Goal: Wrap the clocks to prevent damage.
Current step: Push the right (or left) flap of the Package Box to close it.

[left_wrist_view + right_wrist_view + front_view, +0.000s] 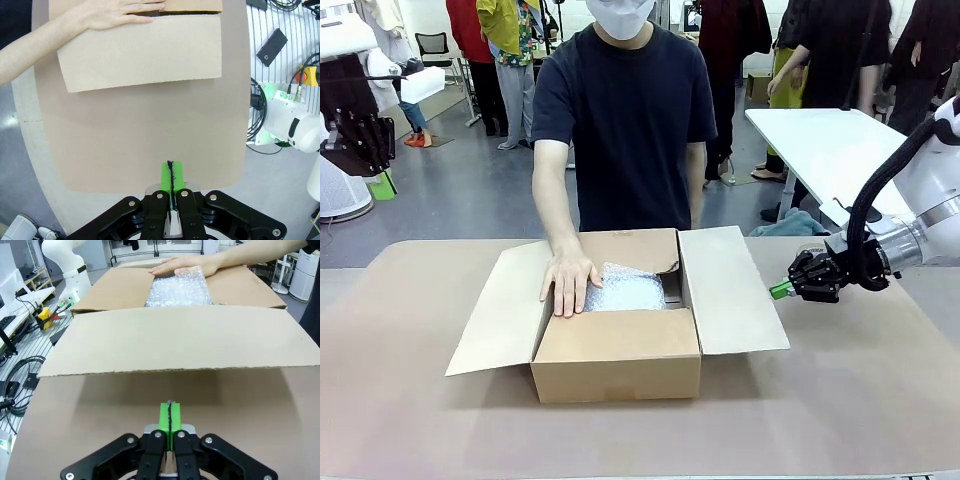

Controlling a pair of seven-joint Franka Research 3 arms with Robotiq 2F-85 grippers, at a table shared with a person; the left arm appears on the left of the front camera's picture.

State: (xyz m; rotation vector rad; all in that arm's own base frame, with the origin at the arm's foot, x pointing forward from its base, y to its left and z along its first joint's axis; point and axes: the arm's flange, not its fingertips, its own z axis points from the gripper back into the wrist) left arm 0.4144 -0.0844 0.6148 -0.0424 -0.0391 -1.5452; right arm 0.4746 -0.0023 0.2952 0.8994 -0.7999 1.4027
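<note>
Bundle in box lies ahead of right gripper.

**A:** What's around you, apart from the job?

**B:** My desk, covered in brown. Behind it, to my right, a white table stands on the grey floor, with a bluish cloth lying below it.

**A:** Anyone about?

**B:** People stand far back, near a black chair.

**A:** And off the desk's side?

**B:** From my left wrist I see a wire rack. It carries a black block and a red-and-yellow button, with black cables just beside.
</note>
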